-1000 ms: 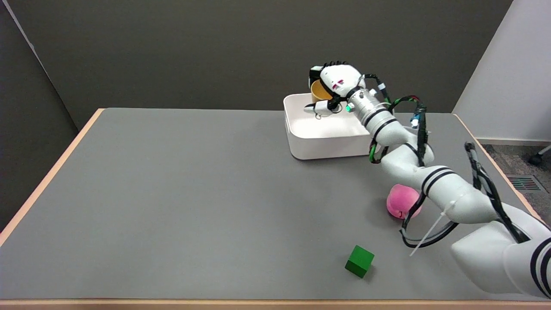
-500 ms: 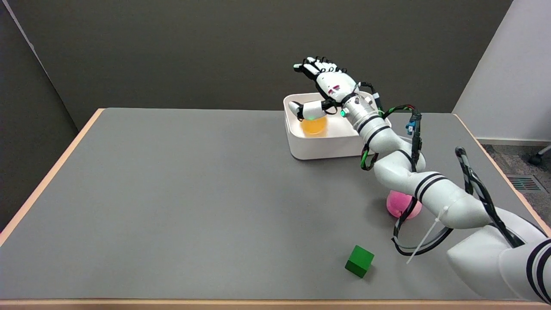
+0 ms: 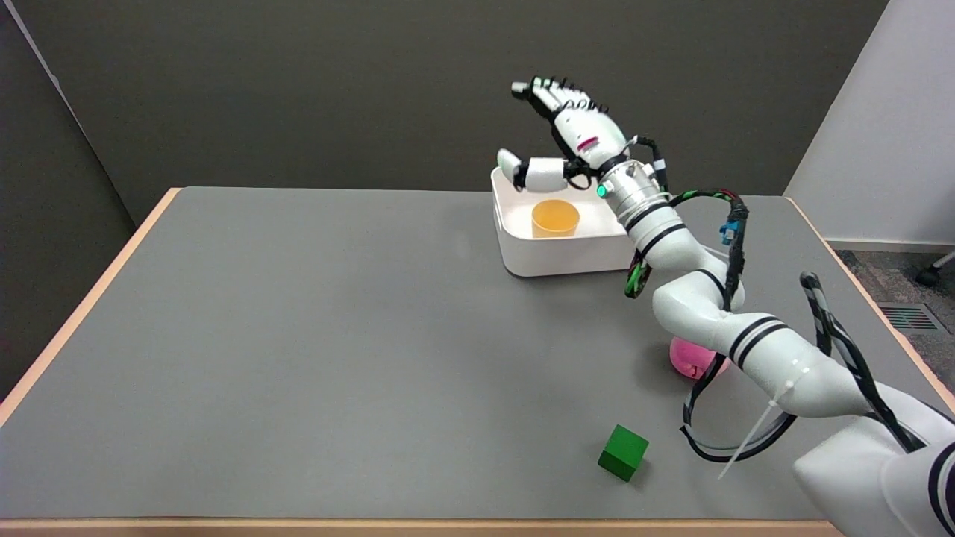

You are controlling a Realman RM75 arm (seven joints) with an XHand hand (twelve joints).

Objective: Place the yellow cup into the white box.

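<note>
Yellow cup sits upright in our white box, so we lift our spread right hand clear toward 12 o'clock.

One yellow cup sits upright inside one white box at the far side of one grey table. Nearer the front lie one green cube and one pink ball, the ball partly hidden behind one white robot arm ending in one hand.
</note>
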